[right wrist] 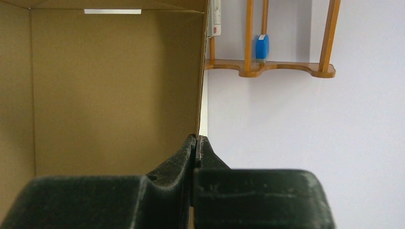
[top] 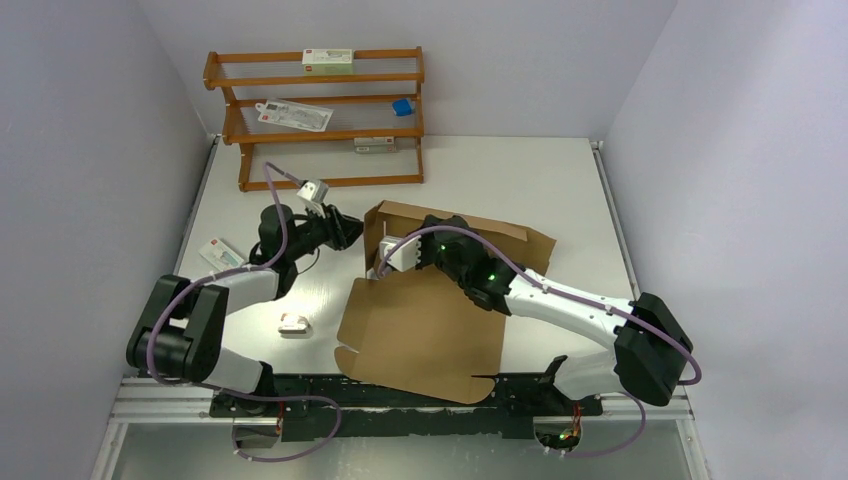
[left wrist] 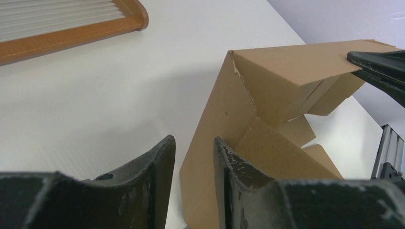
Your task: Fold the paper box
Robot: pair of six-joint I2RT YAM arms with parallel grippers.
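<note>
The paper box (left wrist: 267,71) wall is pinched in the clenched right end effector (right wrist: 197,139); the released, empty left end effector (left wrist: 194,141) should be pushed squarely against the upright flap.

The paper box (top: 420,335) is plain brown, the rack (top: 330,182) orange-brown, the table (top: 500,170) white.

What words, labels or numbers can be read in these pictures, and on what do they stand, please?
No text is legible in any view.
The white carton on the wooden rack: red-marked print, too small to read.
The flat packet one shelf down: print too small.
The small packet on the table: print too small.
The paper box: plain, no print visible.
</note>
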